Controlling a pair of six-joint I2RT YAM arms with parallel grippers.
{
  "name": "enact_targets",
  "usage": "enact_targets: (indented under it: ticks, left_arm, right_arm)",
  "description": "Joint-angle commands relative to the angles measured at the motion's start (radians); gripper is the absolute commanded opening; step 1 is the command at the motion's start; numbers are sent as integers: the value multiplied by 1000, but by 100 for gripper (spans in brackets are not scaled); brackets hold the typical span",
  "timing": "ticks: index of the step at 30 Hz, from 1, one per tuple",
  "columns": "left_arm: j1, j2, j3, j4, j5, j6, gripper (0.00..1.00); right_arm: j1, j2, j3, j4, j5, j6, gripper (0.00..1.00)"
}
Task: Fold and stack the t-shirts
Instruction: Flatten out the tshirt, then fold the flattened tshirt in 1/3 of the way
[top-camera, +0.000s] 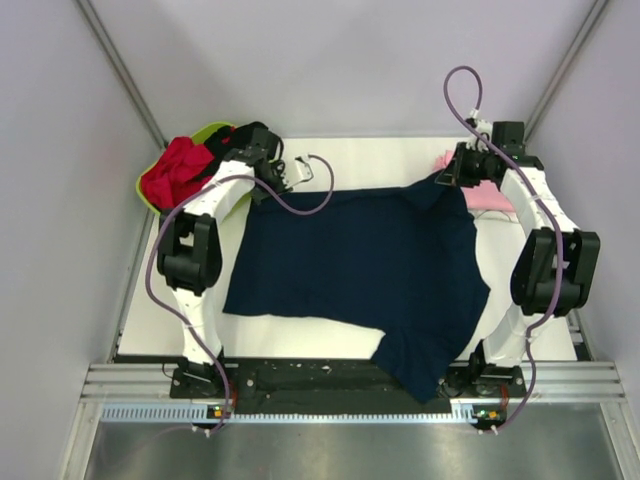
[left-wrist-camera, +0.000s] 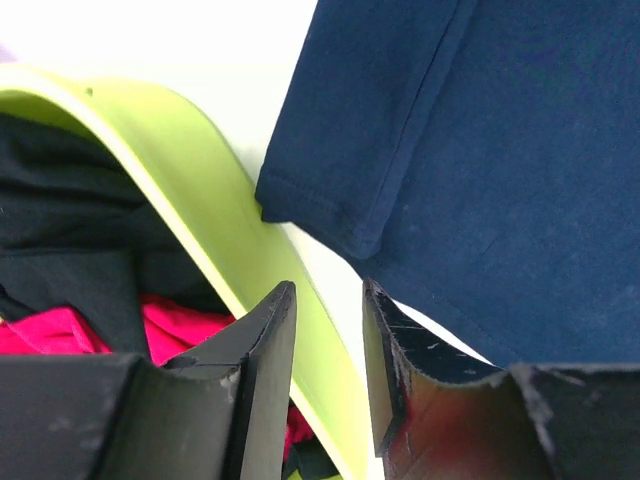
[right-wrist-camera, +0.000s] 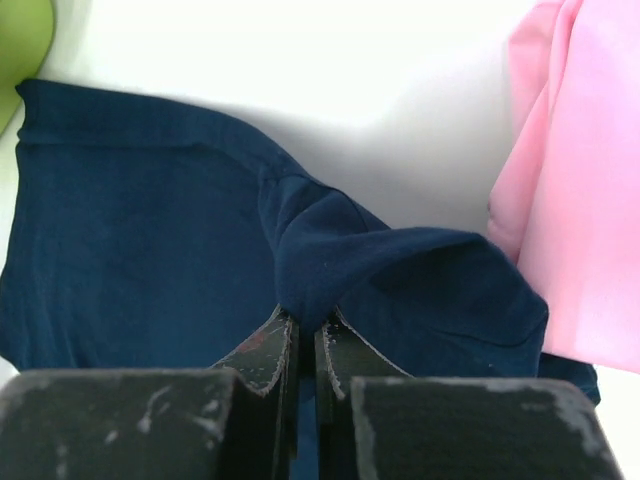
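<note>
A dark navy t-shirt (top-camera: 350, 270) lies spread over the middle of the white table, one part hanging over the near edge. My right gripper (right-wrist-camera: 307, 325) is shut on a bunched fold of the navy t-shirt (right-wrist-camera: 330, 260) at its far right corner (top-camera: 445, 180). My left gripper (left-wrist-camera: 330, 300) is open and empty, above the rim of the lime basin (left-wrist-camera: 200, 200), just left of the navy shirt's far left corner (left-wrist-camera: 330, 215). A pink t-shirt (right-wrist-camera: 570, 180) lies at the far right (top-camera: 485, 195). Red (top-camera: 175, 170) and black (left-wrist-camera: 70, 220) t-shirts sit in the basin.
The lime green basin (top-camera: 150, 190) stands at the far left corner of the table. White walls close in both sides and the back. A black rail (top-camera: 330, 385) runs along the near edge between the arm bases.
</note>
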Motion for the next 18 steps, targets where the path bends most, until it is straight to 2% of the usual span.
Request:
enact_targets:
  ticks: [1, 5, 13, 16, 18]
  left_arm:
    - [-49, 50, -10, 55, -48, 85, 39]
    - [-51, 118, 10, 117, -131, 93, 47]
    - [-48, 176, 9, 168, -208, 135, 46]
    - [-48, 196, 25, 139, -214, 129, 35]
    - [-48, 196, 25, 134, -213, 123, 15]
  right_arm:
    - [14, -83, -21, 46, -10, -18, 0]
    - [18, -95, -41, 46, -3, -15, 0]
    - [20, -122, -64, 49, 0, -23, 0]
    - [20, -133, -67, 49, 5, -25, 0]
    - [21, -138, -67, 49, 7, -28, 0]
